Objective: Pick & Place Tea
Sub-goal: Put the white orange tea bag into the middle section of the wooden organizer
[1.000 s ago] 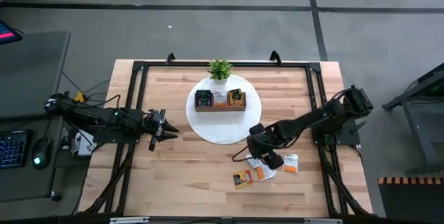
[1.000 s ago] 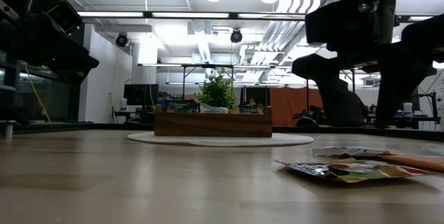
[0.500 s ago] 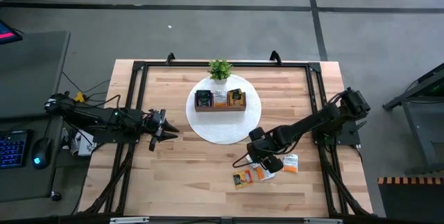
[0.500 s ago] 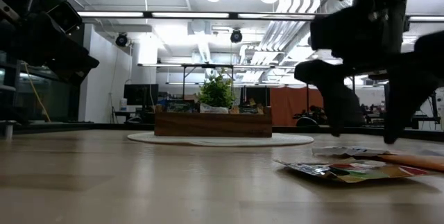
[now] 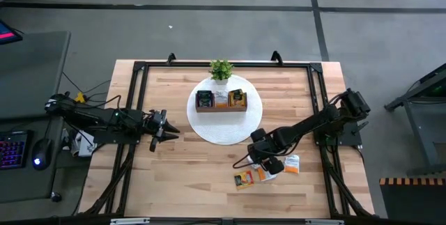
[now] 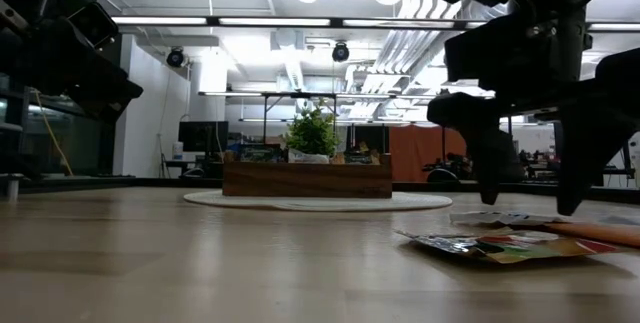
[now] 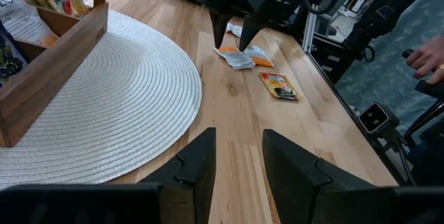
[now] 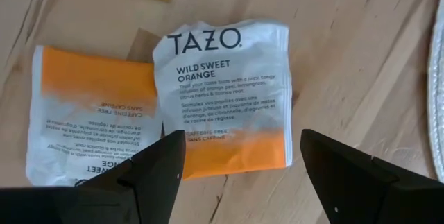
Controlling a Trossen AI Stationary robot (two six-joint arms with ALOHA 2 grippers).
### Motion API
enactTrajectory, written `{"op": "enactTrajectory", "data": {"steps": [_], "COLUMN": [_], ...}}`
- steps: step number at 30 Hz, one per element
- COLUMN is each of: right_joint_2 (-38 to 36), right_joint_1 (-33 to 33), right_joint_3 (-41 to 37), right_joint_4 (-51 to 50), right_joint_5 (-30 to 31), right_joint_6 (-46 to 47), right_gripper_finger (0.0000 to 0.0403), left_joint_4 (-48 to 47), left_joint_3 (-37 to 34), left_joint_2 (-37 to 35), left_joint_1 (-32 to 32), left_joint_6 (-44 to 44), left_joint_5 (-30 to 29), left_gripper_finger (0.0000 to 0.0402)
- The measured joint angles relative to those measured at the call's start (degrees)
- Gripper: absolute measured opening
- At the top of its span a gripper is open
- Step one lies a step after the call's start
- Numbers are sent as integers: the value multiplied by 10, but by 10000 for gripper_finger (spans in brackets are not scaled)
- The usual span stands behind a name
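Tabletop (image 5: pixel 209 176): right tool (image 8: pixel 236 165), spread wide, hovers above overlapping tea sachets (image 8: pixel 223 92); left tool (image 7: pixel 236 156) seemingly part-open, empty.

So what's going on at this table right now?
The right claw, open, hangs just over a Tazo Wild Sweet Orange sachet, one of a few loose tea sachets lying on the wood. Nothing is gripped yet. The wooden tray on the round white mat already holds some tea. The left claw waits at the table's left side.
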Motion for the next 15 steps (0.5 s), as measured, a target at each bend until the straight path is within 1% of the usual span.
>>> {"op": "enactTrajectory", "data": {"steps": [10, 15], "right_joint_2": [1, 22], "right_joint_1": [-1, -1], "right_joint_3": [0, 1], "right_joint_4": [-1, 1], "right_joint_5": [-16, -22], "right_joint_6": [4, 5], "right_gripper_finger": [282, 282], "left_joint_4": [0, 0], "left_joint_3": [0, 0], "left_joint_2": [0, 0], "left_joint_1": [0, 0], "left_joint_6": [0, 0], "left_joint_5": [0, 0], "left_gripper_finger": [117, 117]}}
